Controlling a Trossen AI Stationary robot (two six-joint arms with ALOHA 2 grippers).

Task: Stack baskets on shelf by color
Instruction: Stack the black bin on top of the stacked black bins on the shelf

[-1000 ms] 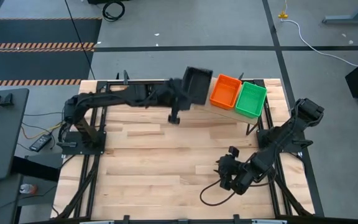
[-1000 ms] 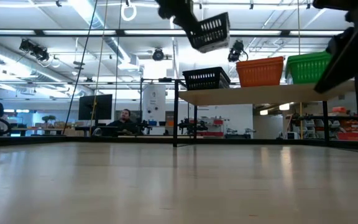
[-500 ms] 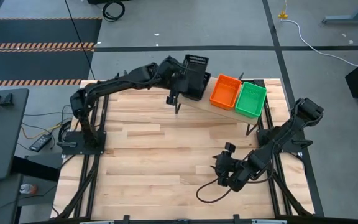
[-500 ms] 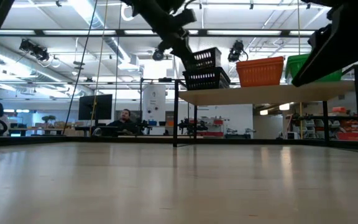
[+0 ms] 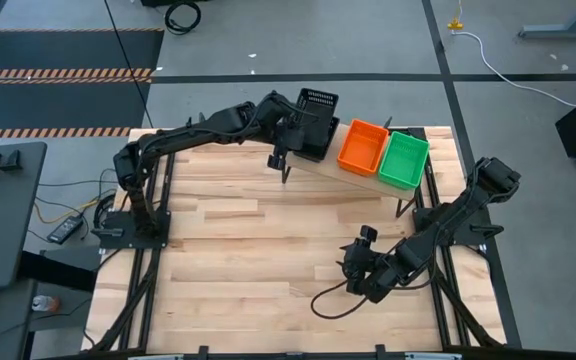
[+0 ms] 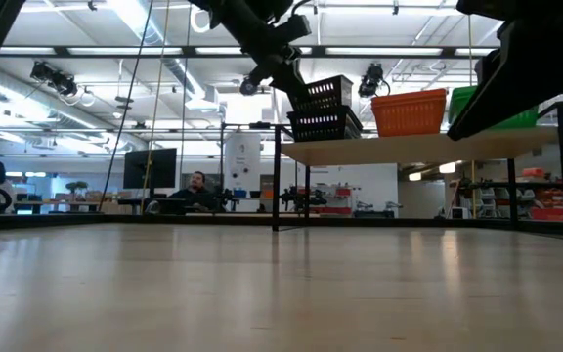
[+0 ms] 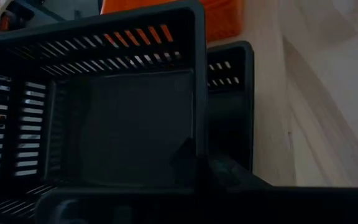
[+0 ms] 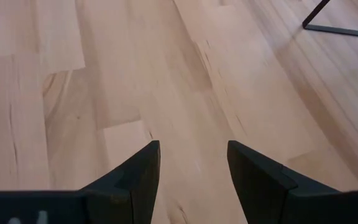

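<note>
Left gripper (image 5: 290, 128) at the far edge of the slatted wooden tabletop (image 5: 248, 260), jaws clamped on the wall of a black rectangular plastic mesh basket (image 5: 313, 115), held tilted just above a second black mesh basket (image 6: 325, 125) resting on the left end of the light wooden plank shelf on thin black legs (image 6: 428, 147). Seen from the left wrist, upper black basket (image 7: 117, 118) sitting partly over the lower one (image 7: 232, 106), not fully nested. Next along the shelf to the right, orange plastic mesh basket (image 5: 362, 147), then green plastic mesh basket (image 5: 403, 160) touching it at the right end. Nearer, right gripper (image 8: 192, 168) low over bare tabletop, jaws apart and empty, well apart from the shelf.
</note>
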